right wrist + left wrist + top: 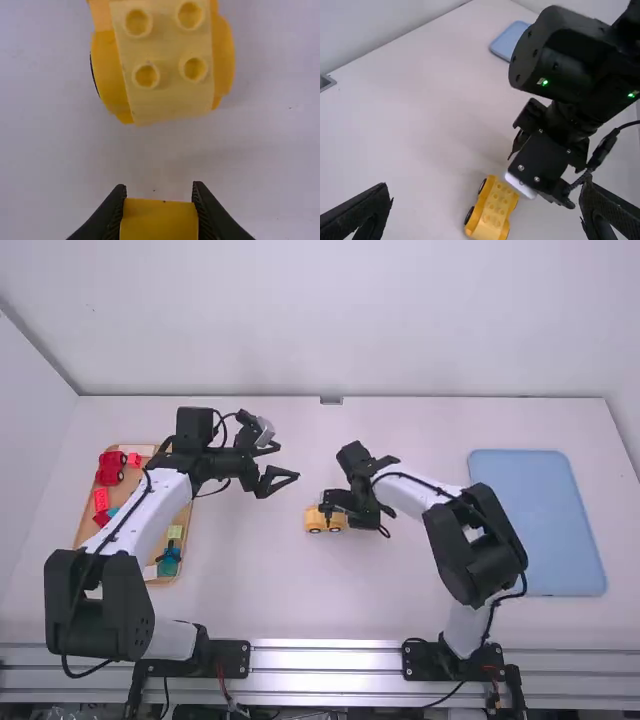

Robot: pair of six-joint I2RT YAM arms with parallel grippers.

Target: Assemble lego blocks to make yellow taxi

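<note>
Well to the left of the car [325,521], a wooden tray [86,516] lies on the tabletop [420,595] with a red wheeled piece [110,468], red bricks [101,498] and a blue piece [168,561] in it. Between that tray and the car, nearer the far side, the left pincer [290,462] is spread wide with nothing in it.

The car itself is a yellow base, upright on dark wheels, its top studs bare. Close by it, the right pincer [159,193] is narrowed on a yellow block [159,221]; in the right wrist view the block is apart from the car's studs. Well to the right of the car lies a blue tray [538,525].

The step in hand looks like adding this block to the base, with the taxi partly built. The next move calls for setting the block down on the table beside the car; adding it later means squaring it to the studs, then lowering and pressing it straight down. The car could roll or skew under that push, so the left pincer might be wanted to steady it.
</note>
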